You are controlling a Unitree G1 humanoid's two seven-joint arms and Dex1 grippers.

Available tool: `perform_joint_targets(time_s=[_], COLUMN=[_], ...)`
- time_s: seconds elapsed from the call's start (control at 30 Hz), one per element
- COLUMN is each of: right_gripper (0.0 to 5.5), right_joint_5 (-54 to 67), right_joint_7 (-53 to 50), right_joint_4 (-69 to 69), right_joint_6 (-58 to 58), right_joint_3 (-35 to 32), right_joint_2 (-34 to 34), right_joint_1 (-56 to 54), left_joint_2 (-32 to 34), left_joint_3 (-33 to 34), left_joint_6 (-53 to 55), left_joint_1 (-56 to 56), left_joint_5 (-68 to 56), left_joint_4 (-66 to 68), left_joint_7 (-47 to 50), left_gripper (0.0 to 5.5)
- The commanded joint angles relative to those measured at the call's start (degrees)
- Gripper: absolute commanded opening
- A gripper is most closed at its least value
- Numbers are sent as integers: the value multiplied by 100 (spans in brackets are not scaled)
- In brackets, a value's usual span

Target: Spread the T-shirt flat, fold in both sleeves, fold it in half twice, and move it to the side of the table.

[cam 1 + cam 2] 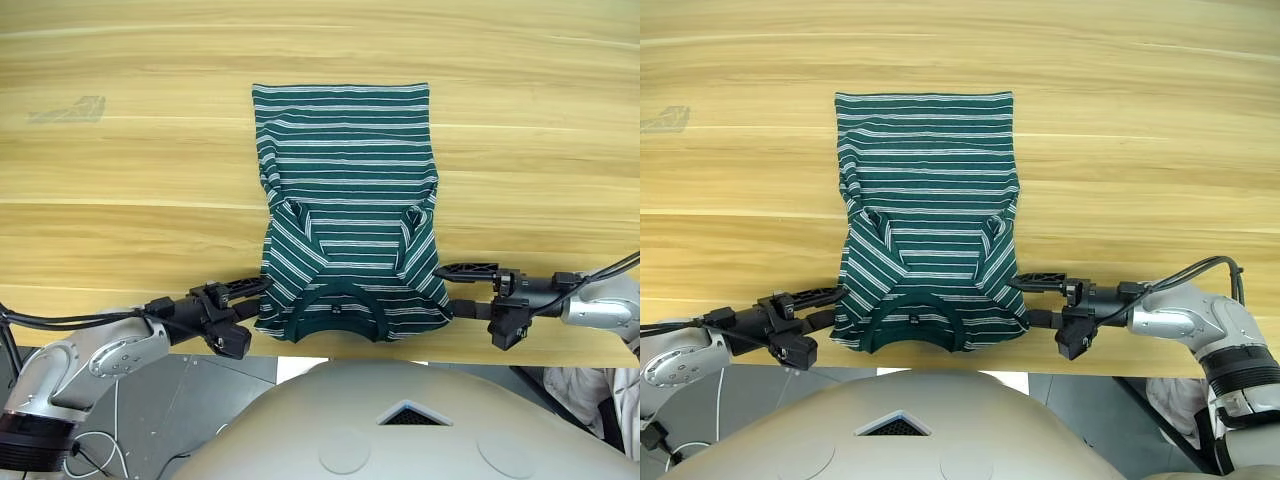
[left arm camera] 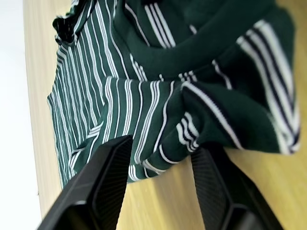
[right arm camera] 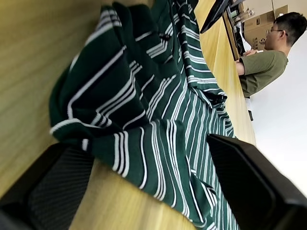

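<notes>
Left gripper at near edge, released, fingers astride near-left shoulder of T-shirt; right gripper likewise unclenched at near-right shoulder. Judgement: pinch all layers on both sides, lift level, carry collar to far hem. Shirt dark green, white-striped, sleeves folded in, mid-table, mildly rumpled.

We see a faint grey rectangular smudge on the pale wooden desk, far out to the left and towards its back. Below the desk's near edge there is grey floor. Low on the right, a pale crumpled cloth sits under the desk's edge. Brown cardboard boxes stand past the desk's far end, beside a white wall.
</notes>
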Motion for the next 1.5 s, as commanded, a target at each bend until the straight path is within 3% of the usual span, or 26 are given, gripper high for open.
perform_joint_targets(time_s=[0.03,0.37,0.63,0.77,0.93,1.03,1.13,1.5], right_gripper=[362,163,11,5,5,5,5,5], right_joint_5=[-463,-444,43,873,3157,4747,5667,6541], right_joint_7=[558,457,746,1196,2570,3298,3538,3953], right_joint_4=[161,113,57,-302,-1438,-2348,-2739,-3737], right_joint_6=[409,597,944,1543,3633,5101,5864,6821], right_joint_3=[392,541,757,855,1004,644,31,-1386], right_joint_2=[-195,-176,-205,-204,-624,-1063,-1178,-968], right_joint_1=[231,213,223,128,413,433,457,1192], left_joint_2=[144,202,174,180,432,646,735,250], left_joint_3=[-226,-283,-280,-96,198,598,1200,2877], left_joint_6=[90,158,219,527,1450,2347,2753,3946], left_joint_1=[97,77,61,41,567,1111,1408,1487], left_joint_5=[245,240,146,-316,-1647,-2801,-3328,-4970], left_joint_4=[174,185,240,307,-80,-785,-1138,-2253], left_joint_7=[-260,-206,-206,-308,-1088,-1803,-2261,-3207], left_gripper=[170,5,0,0,0,0,0,0])
